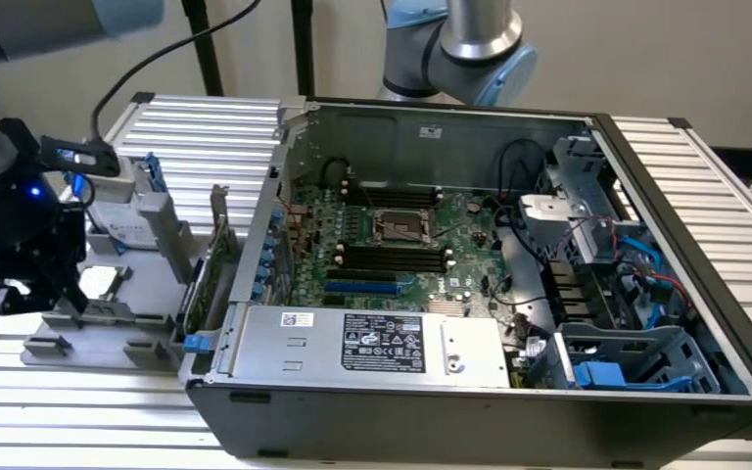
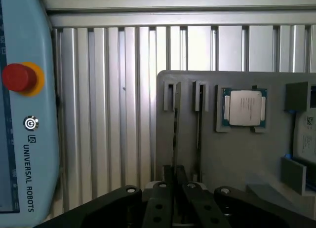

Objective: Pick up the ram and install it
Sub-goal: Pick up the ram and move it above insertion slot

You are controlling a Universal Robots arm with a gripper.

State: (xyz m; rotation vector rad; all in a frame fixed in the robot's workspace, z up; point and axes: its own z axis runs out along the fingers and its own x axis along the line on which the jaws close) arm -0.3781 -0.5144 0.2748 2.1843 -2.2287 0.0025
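Beside the open computer case (image 1: 481,431), the gripper (image 2: 174,173) pinches with nearly closed jaws the thin ram (image 2: 176,132), edge-on just above its gray holder tray (image 2: 232,164). I judge it just lifted; the motherboard slots (image 1: 390,257) look empty.

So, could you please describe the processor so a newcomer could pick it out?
Beside the open case, on the exterior view's left, a grey tray lies on the ribbed table. On it, the processor is the square silver plate with a green rim, lying flat, unlike the two long narrow slots beside it.
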